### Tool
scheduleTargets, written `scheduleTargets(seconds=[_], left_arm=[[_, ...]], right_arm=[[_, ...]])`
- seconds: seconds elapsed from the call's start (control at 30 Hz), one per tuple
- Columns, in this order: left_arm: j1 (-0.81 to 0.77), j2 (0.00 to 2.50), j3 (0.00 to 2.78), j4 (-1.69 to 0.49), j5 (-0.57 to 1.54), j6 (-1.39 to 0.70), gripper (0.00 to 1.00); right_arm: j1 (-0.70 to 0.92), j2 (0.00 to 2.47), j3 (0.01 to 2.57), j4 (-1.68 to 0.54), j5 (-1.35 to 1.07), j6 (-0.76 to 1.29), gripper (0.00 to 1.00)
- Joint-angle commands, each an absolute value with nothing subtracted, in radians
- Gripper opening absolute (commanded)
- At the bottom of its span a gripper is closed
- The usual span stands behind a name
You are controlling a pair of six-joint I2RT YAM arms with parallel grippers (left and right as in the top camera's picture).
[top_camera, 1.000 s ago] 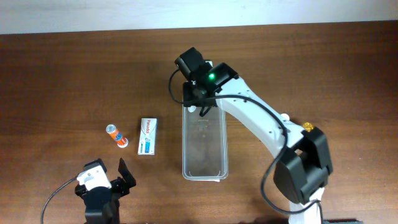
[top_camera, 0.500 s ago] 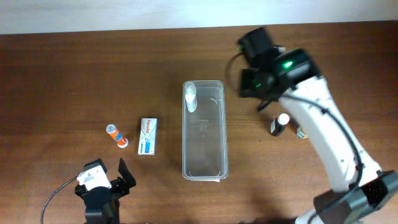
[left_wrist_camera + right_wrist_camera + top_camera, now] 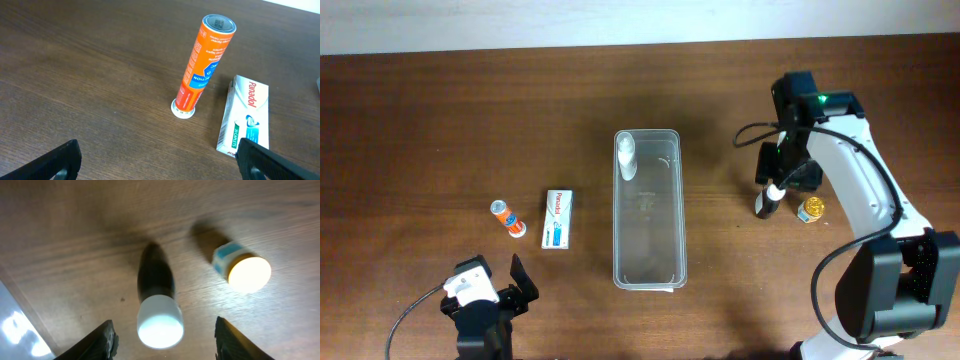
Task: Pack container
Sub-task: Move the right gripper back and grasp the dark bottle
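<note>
The container (image 3: 650, 215) is a long clear plastic bin with rounded corners and a raised rim. It lies on the wood-grain table (image 3: 430, 110), off to the left of the right gripper (image 3: 778, 180) and well apart from it. One glossy corner shows at the lower left edge of the right wrist view. A small white bottle (image 3: 626, 155) lies inside the container at its far end.

The right arm reaches out along the table's right side, wrist bent so the gripper points straight down. Its black fingers (image 3: 104, 339) are about half open and hold nothing. Between them, directly beneath, stands a dark bottle (image 3: 156, 287) with a round white cap. The wrist view shows clear gaps on both sides of the cap. Just to the right of that bottle stands a squat little jar (image 3: 243, 269) with a yellow lid and a blue-and-white label.

The left arm sits low at the near edge. The left gripper (image 3: 160, 165) is parted wide and empty, facing forward over bare wood. Ahead of it lies an orange cylindrical tube (image 3: 202, 62) with a white cap. To the tube's right lies a flat white Panadol box (image 3: 245, 120). Neither touches the gripper.
</note>
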State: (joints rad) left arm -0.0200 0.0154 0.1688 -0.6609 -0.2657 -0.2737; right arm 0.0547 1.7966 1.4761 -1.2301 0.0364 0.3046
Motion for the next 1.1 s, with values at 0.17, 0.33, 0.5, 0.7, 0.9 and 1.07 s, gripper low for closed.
scheduleTargets(seconds=[0.17, 0.33, 0.5, 0.7, 0.9, 1.07], left_arm=[[-0.015, 0.006, 0.165, -0.659, -0.265, -0.276, 0.99], [-0.015, 0.006, 0.165, -0.659, -0.265, -0.276, 0.99], [-0.015, 0.006, 0.165, -0.659, -0.265, -0.276, 1.0], [-0.015, 0.006, 0.165, -0.659, -0.265, -0.276, 0.99], [-0.015, 0.006, 0.165, -0.659, -0.265, -0.276, 0.99], [-0.015, 0.006, 0.165, -0.659, -0.265, -0.276, 1.0]], right_arm=[[0.045, 1.796, 1.385, -1.152, -0.042, 0.24, 0.5], [0.044, 1.794, 1.386, -1.144, -0.038, 0.24, 0.49], [0.044, 1.783, 1.386, -1.151, 0.012, 0.24, 0.48], [0.044, 1.753, 1.386, -1.151, 0.012, 0.243, 0.35], [0.045, 1.753, 1.386, -1.155, 0.011, 0.244, 0.18], [0.045, 1.75, 1.394, -1.159, 0.011, 0.244, 0.16]])
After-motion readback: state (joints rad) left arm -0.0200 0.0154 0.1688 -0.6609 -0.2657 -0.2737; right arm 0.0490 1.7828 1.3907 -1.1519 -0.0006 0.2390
